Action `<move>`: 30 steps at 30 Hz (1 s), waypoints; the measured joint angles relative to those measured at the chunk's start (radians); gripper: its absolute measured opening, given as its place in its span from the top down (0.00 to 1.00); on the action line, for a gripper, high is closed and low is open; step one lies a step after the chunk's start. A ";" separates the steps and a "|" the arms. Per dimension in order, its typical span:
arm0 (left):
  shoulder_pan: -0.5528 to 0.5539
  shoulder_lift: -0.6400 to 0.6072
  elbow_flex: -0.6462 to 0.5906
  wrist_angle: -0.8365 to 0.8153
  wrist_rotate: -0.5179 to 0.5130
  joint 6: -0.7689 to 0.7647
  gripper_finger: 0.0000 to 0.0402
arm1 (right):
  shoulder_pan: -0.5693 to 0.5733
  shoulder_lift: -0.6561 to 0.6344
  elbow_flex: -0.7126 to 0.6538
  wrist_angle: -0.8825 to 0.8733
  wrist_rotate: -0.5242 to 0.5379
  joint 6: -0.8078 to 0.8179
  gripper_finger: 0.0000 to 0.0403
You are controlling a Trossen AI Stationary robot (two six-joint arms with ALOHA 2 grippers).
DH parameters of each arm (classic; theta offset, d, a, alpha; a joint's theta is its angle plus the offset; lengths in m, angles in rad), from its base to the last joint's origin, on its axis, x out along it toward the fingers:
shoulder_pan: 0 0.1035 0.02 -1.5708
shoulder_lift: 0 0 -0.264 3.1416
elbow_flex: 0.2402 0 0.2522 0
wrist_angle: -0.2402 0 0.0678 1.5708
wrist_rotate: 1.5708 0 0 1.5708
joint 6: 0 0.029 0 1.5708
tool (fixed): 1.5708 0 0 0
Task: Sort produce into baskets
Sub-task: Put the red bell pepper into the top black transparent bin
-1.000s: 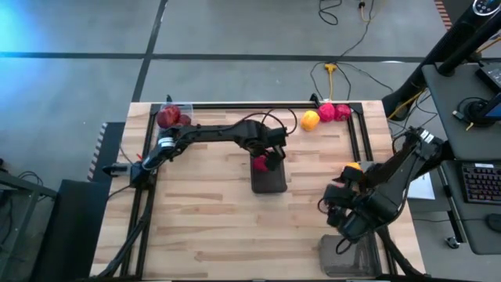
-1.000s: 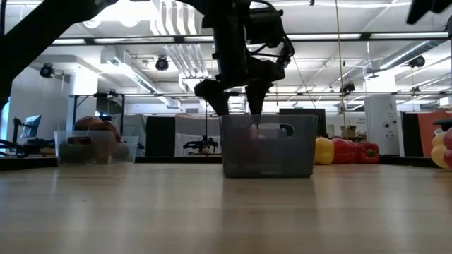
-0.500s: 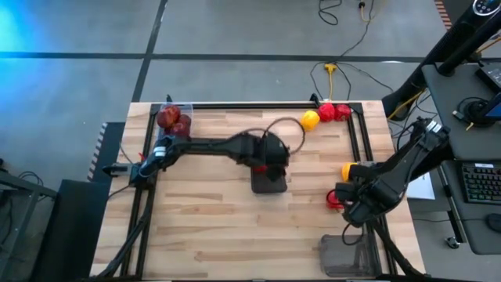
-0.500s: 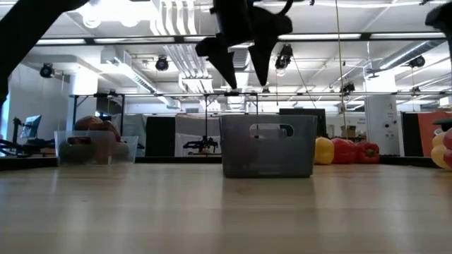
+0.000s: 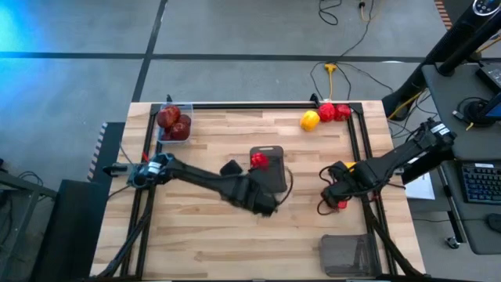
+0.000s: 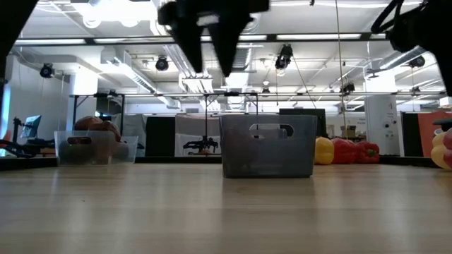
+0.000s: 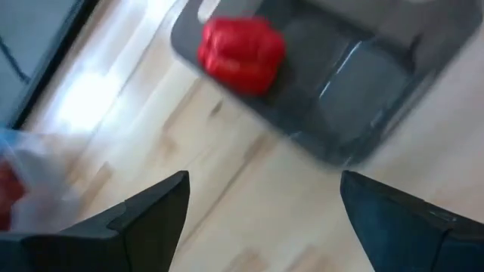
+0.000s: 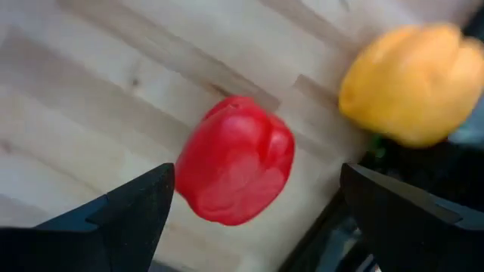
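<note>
A red bell pepper [image 5: 258, 161] lies in the dark mesh basket [image 5: 274, 178] at mid table; it also shows in the left wrist view [image 7: 240, 53]. My left gripper [image 5: 263, 200] hangs open and empty above the table just left of the basket's near end [image 7: 261, 219]. My right gripper [image 5: 329, 186] is open over a second red pepper [image 8: 236, 159] that lies on the table, one finger on either side and clear of it. A yellow pepper [image 8: 412, 83] lies just beyond it. Apples [image 5: 172, 121] sit in the clear bin [image 5: 185, 108] at the far left.
A yellow pepper [image 5: 310, 119] and two red peppers [image 5: 334, 112] lie at the far right edge. A second dark mesh basket [image 5: 348, 252] stands at the near right corner. A black frame rail [image 5: 356, 137] runs along the right side.
My left gripper has risen out of the middle basket and drawn back toward the table's near edge; the red pepper stays in the basket. My right gripper has come down over the red pepper on the table.
</note>
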State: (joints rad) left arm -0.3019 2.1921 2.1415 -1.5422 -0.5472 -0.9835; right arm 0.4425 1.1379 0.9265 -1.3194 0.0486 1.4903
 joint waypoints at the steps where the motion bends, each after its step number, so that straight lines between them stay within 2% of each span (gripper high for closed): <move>1: -0.012 -0.002 -0.003 -0.027 -0.004 -0.003 0.20 | -0.013 0.002 -0.008 0.005 -0.006 0.024 0.09; 5: -0.026 -0.055 -0.077 -0.028 -0.011 0.001 0.20 | -0.037 0.003 -0.068 0.051 -0.025 0.119 0.09; 9: -0.026 -0.187 -0.268 -0.020 -0.021 -0.061 0.20 | -0.044 0.003 -0.143 0.122 -0.086 0.199 0.09; 13: -0.047 -0.344 -0.481 0.052 -0.024 -0.127 0.20 | -0.044 0.003 -0.195 0.220 -0.102 0.257 0.09; 22: -0.149 -0.590 -0.905 0.339 0.013 -0.235 0.20 | -0.043 0.004 -0.258 0.310 -0.208 0.353 0.09; 26: -0.190 -0.634 -1.029 0.503 0.041 -0.265 0.19 | -0.032 0.004 -0.256 0.337 -0.322 0.393 0.09; 30: -0.222 -0.639 -1.096 0.650 0.042 -0.261 0.19 | -0.023 0.004 -0.250 0.339 -0.336 0.478 0.09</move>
State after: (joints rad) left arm -0.5239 1.5532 1.0460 -0.8925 -0.5056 -1.2450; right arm 0.4200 1.1420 0.6769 -0.9805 -0.2873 1.9682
